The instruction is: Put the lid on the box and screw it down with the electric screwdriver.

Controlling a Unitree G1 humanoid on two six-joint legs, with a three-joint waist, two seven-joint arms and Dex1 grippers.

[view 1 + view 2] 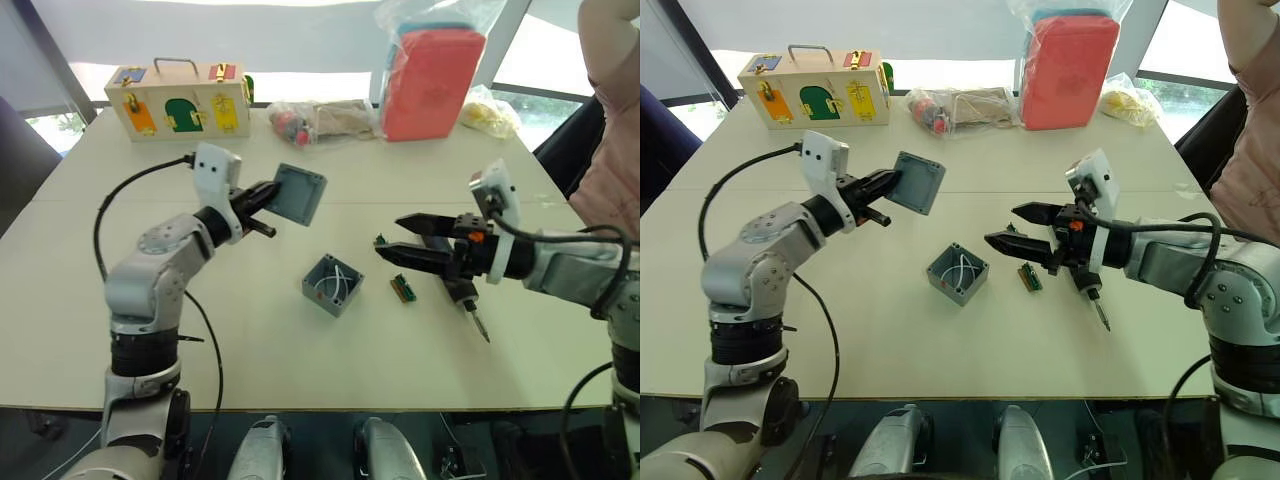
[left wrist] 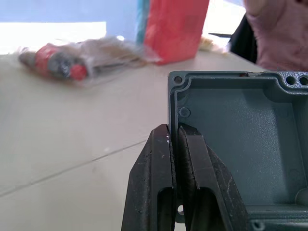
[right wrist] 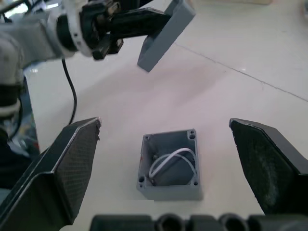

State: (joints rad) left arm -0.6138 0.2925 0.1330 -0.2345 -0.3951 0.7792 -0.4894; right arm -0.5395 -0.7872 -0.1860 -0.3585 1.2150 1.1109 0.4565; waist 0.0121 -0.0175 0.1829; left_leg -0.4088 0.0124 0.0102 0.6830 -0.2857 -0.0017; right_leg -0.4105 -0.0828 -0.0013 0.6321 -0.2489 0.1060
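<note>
My left gripper (image 1: 270, 196) is shut on the rim of the grey lid (image 1: 299, 193) and holds it tilted in the air, left of and beyond the box. The left wrist view shows its fingers (image 2: 163, 163) pinching the wall of the lid (image 2: 240, 130). The open grey box (image 1: 332, 284) stands on the table with white wires in its hollow. My right gripper (image 1: 390, 236) is open just right of the box, with nothing between its fingers; the box (image 3: 169, 166) lies ahead of its spread jaws. The black electric screwdriver (image 1: 468, 303) lies on the table under my right wrist.
Two small green connector strips (image 1: 403, 288) lie right of the box. At the table's far edge stand a wooden box with coloured doors (image 1: 180, 98), plastic bags (image 1: 320, 120) and a red case (image 1: 432, 80). A person (image 1: 612, 120) is at the far right.
</note>
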